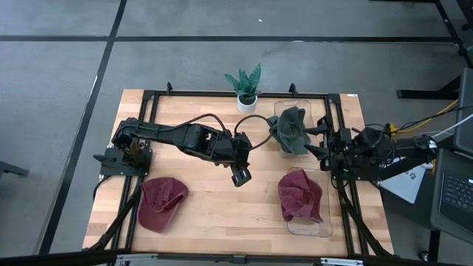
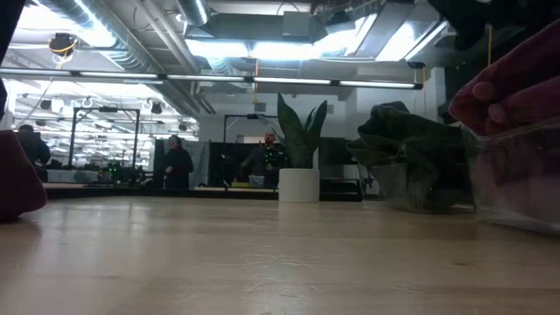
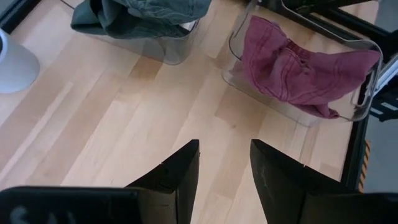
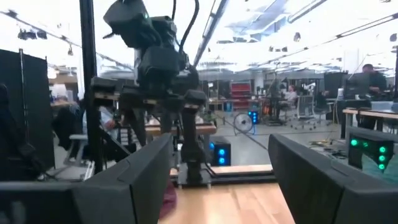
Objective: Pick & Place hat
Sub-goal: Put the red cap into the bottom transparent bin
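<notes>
A maroon hat (image 1: 161,203) lies crown-up on the wooden table near its front left; no gripper touches it. A second maroon hat (image 1: 301,196) (image 3: 298,62) sits crumpled in a clear bin (image 1: 318,227) at the front right. A dark green hat (image 1: 290,130) (image 3: 143,12) fills another clear bin behind it. My left gripper (image 1: 240,177) (image 3: 224,168) hangs open over the bare middle of the table, slanting down, with nothing between its fingers. My right gripper (image 1: 318,140) (image 4: 221,180) stands open at the table's right side, beside the green hat's bin, pointing about level toward the left.
A potted plant in a white pot (image 1: 245,90) (image 2: 300,162) stands at the far edge. A black frame rail (image 1: 236,94) runs around the tabletop. Bare wood (image 1: 222,210) lies between the loose maroon hat and the bins. People show in the room beyond the table.
</notes>
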You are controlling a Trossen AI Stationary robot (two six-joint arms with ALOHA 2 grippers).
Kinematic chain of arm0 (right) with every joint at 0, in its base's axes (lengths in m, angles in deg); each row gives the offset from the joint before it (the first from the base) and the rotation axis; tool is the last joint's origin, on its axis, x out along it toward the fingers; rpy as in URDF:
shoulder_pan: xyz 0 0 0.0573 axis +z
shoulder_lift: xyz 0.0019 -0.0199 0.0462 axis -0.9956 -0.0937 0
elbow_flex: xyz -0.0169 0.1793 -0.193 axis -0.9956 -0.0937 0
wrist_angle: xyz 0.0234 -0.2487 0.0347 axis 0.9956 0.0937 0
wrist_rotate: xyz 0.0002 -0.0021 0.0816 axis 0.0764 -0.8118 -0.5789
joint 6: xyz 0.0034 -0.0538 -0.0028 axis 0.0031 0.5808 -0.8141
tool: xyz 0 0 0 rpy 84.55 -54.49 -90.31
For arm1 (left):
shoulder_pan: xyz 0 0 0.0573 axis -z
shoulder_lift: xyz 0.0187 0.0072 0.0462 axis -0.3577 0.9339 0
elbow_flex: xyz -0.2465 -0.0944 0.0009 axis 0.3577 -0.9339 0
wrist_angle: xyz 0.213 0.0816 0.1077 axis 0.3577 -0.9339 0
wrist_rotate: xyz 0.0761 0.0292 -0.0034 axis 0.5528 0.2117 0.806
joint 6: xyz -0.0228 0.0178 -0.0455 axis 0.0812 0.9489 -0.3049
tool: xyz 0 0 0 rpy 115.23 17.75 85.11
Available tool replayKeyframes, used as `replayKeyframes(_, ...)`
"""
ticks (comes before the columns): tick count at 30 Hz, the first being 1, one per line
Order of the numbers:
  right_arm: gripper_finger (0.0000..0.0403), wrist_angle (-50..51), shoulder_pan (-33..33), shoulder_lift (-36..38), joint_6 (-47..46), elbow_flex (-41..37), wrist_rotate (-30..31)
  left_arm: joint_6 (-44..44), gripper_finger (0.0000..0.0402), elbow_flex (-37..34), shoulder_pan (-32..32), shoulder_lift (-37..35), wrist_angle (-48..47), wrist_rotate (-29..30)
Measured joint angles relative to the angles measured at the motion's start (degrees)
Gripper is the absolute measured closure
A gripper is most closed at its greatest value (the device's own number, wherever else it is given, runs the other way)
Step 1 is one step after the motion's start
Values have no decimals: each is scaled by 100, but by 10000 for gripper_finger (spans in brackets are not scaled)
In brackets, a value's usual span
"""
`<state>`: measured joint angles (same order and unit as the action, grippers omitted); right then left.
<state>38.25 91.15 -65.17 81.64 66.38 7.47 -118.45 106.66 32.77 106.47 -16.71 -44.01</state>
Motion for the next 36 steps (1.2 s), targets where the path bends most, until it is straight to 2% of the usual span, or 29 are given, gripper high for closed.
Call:
replayKeyframes(9, 139, 204, -1270, -392, 15, -1, -1259, -325, 263, 0, -110, 0, 0, -175)
replayKeyframes(16, 139, -32, -1795, -638, -124, -131, -1330, -555, 263, 0, -110, 1, -9, -271)
replayKeyframes(22, 139, -1524, -1883, -211, -729, -1334, -856, -607, 263, 0, -89, 2, -9, -271)
replayKeyframes(27, 139, -866, -1901, 88, -326, -1185, -613, -604, 263, -2, -66, 2, -9, -273)
replayKeyframes(32, 139, 352, -1917, 447, 15, -1187, 299, -602, 263, -2, -68, 2, -11, -275)
replayKeyframes(36, 139, 1477, -1915, 832, -98, -1187, 314, -590, 263, -2, -68, 2, -69, -429)
